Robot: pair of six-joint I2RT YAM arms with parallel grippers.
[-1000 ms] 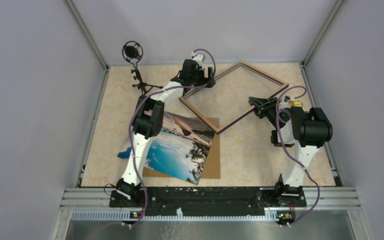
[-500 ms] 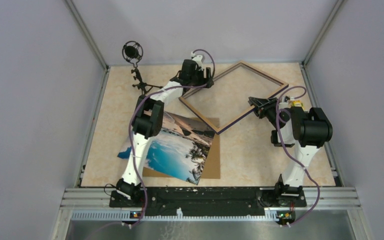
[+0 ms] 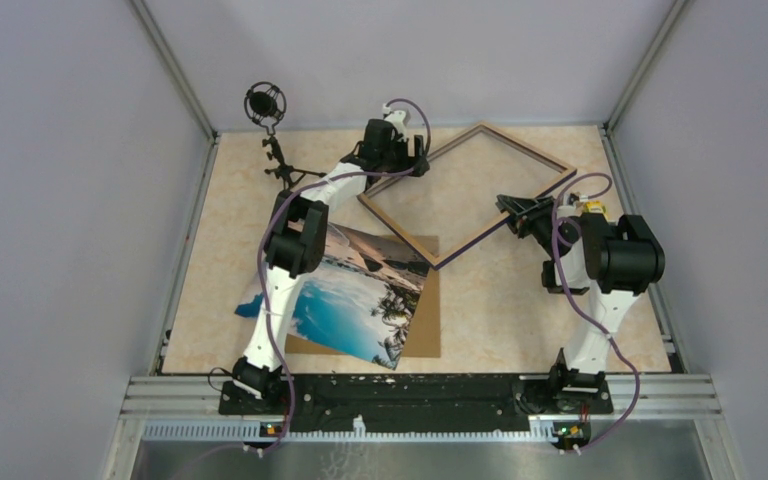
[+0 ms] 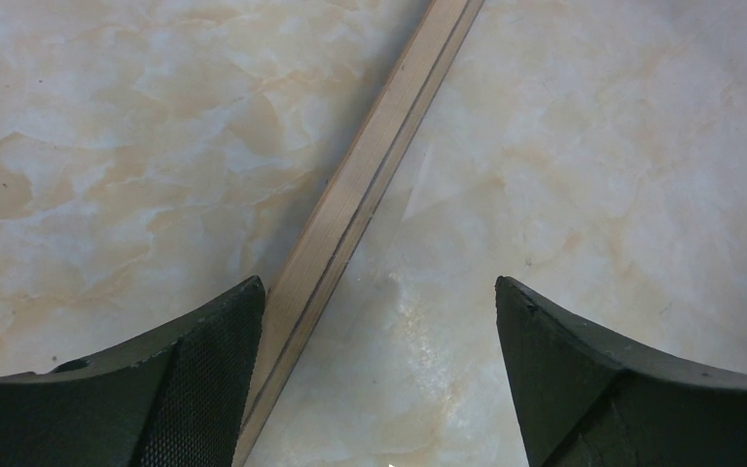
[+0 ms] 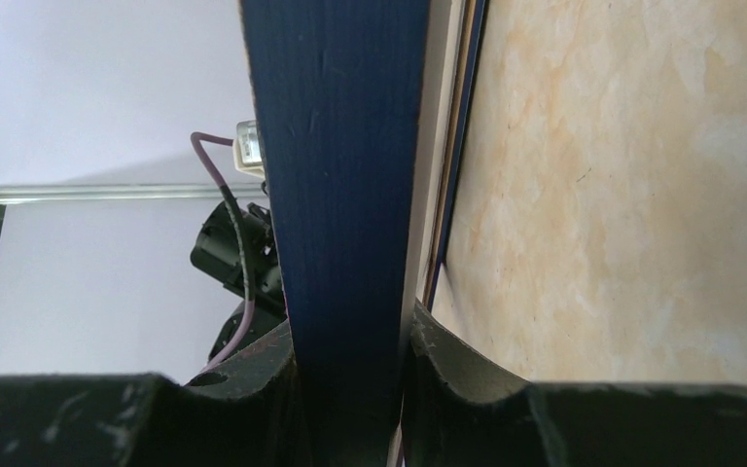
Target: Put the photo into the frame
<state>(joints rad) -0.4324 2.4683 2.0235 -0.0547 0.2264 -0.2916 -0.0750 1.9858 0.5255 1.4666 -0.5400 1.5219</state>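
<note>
The frame (image 3: pixel 526 147) lies turned like a diamond at the back of the table, its light wood rails facing up. My left gripper (image 3: pixel 416 165) is over its left rail, open. In the left wrist view that wooden rail (image 4: pixel 370 185) runs between the fingers of the gripper (image 4: pixel 379 292), close against the left fingertip (image 4: pixel 224 341). My right gripper (image 3: pixel 508 205) is shut on the frame's lower right rail. The right wrist view shows that rail's dark blue face (image 5: pixel 340 175) clamped in the gripper (image 5: pixel 350 341). The photo (image 3: pixel 355 295) lies flat at the front left, partly under the left arm.
A brown backing board (image 3: pixel 427 325) lies under the photo's right part. A black microphone on a small stand (image 3: pixel 266 106) is at the back left corner. Grey walls close in the table on three sides.
</note>
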